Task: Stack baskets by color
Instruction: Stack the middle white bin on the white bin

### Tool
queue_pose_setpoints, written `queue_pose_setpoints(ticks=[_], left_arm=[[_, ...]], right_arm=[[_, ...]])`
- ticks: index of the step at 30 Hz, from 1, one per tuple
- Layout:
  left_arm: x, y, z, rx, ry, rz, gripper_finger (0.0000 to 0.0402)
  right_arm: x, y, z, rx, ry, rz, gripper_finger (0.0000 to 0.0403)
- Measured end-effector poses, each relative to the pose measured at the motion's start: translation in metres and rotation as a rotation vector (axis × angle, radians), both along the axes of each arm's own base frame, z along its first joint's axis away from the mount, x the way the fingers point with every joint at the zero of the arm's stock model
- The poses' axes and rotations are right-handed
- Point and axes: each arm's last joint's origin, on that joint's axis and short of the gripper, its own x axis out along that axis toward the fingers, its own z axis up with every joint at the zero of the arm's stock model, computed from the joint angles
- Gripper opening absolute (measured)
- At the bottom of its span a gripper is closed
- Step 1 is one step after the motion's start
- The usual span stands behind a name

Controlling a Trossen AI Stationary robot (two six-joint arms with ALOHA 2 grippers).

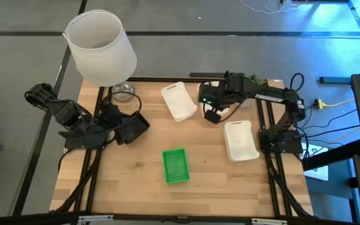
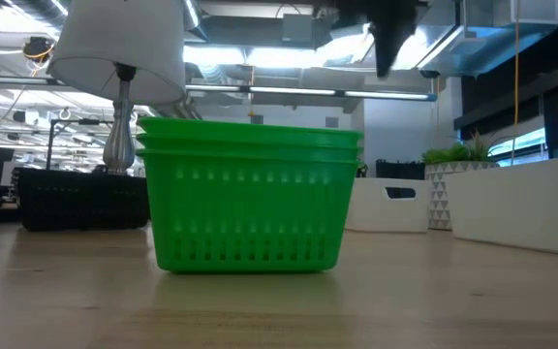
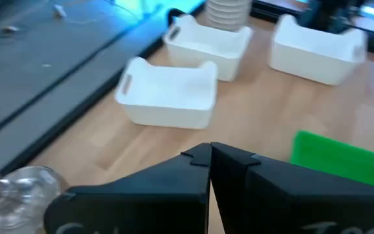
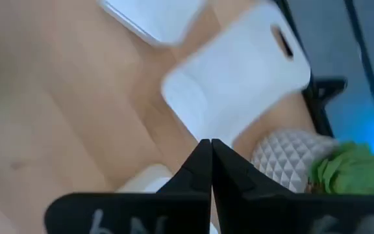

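Observation:
A stack of green baskets (image 1: pixel 175 165) (image 2: pixel 250 194) rests on its base on the wooden table, near the front middle. One white basket (image 1: pixel 179 100) (image 3: pixel 167 94) lies at the far middle, a second (image 1: pixel 240 140) (image 3: pixel 317 45) at the right, and a third (image 3: pixel 210 42) (image 4: pixel 239 78) sits under my right arm near the plant pot. Black baskets (image 1: pixel 134 129) (image 2: pixel 76 199) stand at the left, beside my left gripper (image 1: pixel 116 117) (image 3: pixel 210 151), which is shut on nothing. My right gripper (image 1: pixel 212 115) (image 4: pixel 210 146) hangs shut and empty high above the table, pointing steeply down.
A big white lampshade (image 1: pixel 100 47) stands on a glass base (image 1: pixel 122 92) at the far left corner. A potted green plant (image 4: pixel 349 169) in a white pot (image 4: pixel 291 156) sits at the far right. Bare wood (image 1: pixel 130 181) lies on either side of the green stack.

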Motion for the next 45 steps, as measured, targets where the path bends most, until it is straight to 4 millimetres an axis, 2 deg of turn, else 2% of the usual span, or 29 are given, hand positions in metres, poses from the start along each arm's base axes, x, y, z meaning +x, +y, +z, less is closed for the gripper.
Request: queue_pose_setpoints(ticks=[3,7,12,16,21,28,31,35,39,45], left_arm=[[0.005,0.003,-0.002,0.015,0.009,0.036,0.0000],[0.010,0.006,-0.003,0.008,0.024,0.063,0.0000],[0.013,0.012,-0.003,-0.014,0.013,0.096,0.0000],[0.015,0.016,-0.003,-0.026,0.017,0.119,0.0000],[0.016,0.020,-0.003,-0.044,0.025,0.130,0.0000],[0.017,0.023,-0.004,-0.067,0.036,0.133,0.0000],[0.017,0.023,-0.004,-0.067,0.036,0.134,0.0000],[0.017,0.023,-0.004,-0.067,0.036,0.133,0.0000],[0.017,0.023,-0.004,-0.067,0.036,0.133,0.0000],[0.017,0.023,-0.004,-0.067,0.036,0.133,0.0000]], right_arm=[[-0.006,-0.015,-0.020,0.038,0.026,0.021,0.0000],[-0.004,-0.031,-0.052,0.158,0.026,0.128,0.0001],[-0.003,-0.044,-0.074,0.227,0.053,0.293,0.0016],[-0.003,-0.051,-0.076,0.218,0.050,0.352,0.0041],[-0.003,-0.058,-0.076,0.195,0.040,0.403,0.0092],[-0.001,-0.057,-0.076,0.237,0.020,0.584,0.0160],[0.001,-0.055,-0.077,0.270,-0.024,0.670,0.0166],[0.002,-0.057,-0.089,0.273,-0.039,0.670,0.0167],[-0.002,-0.064,-0.109,0.251,0.010,0.604,0.0167],[-0.006,-0.073,-0.130,0.223,0.012,0.519,0.0167]])
